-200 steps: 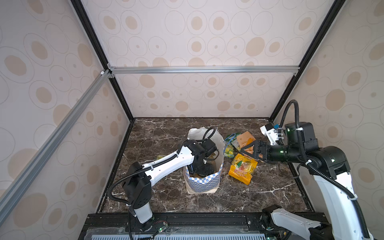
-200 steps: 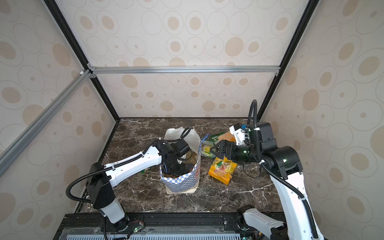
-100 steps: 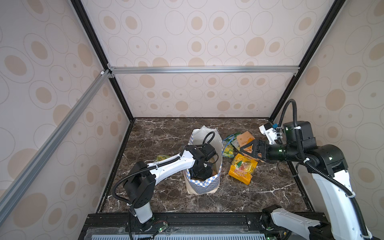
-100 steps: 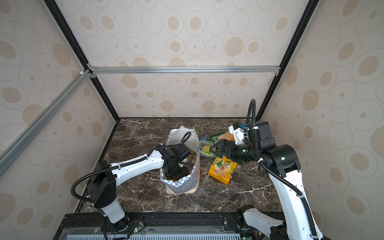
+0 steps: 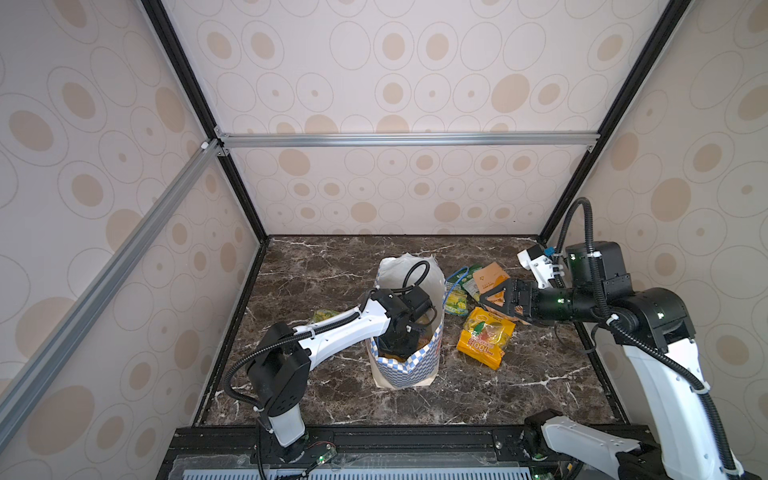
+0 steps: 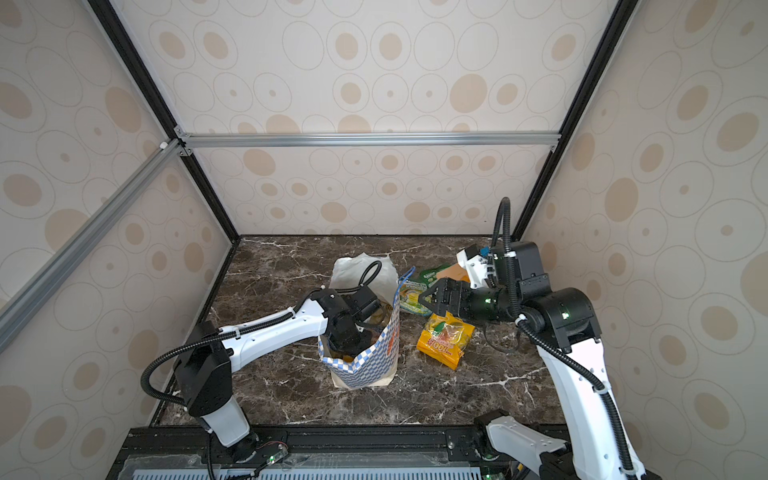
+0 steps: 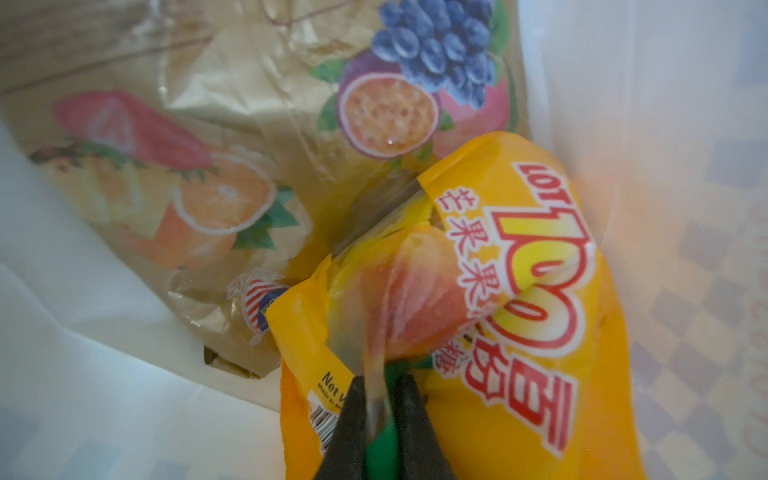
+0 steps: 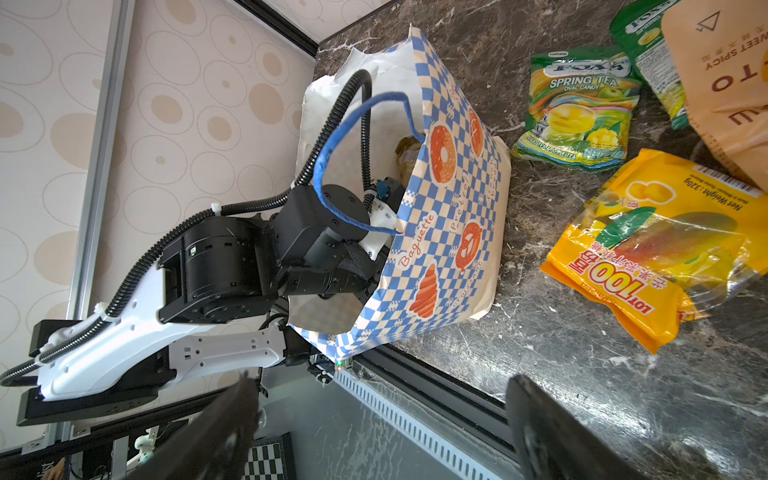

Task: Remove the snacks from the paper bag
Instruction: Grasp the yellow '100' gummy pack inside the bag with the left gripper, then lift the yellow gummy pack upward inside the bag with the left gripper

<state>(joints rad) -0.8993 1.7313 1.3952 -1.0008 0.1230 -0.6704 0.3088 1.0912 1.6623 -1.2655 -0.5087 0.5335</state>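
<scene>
Left pincer just clamped onto the soft yellow-orange plastic gummy packet inside the blue-checkered white paper bag, looks ready to lift.

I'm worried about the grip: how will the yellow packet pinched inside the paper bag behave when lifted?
Probably floppy: the left gripper pinches only a fold of thin film on the yellow packet, so it should sag and swing. The film looks glossy, so it might slip. It lies against the wall of the paper bag and may drag there.

Evenly lit top views; left wrist view dim and blurred.
</scene>
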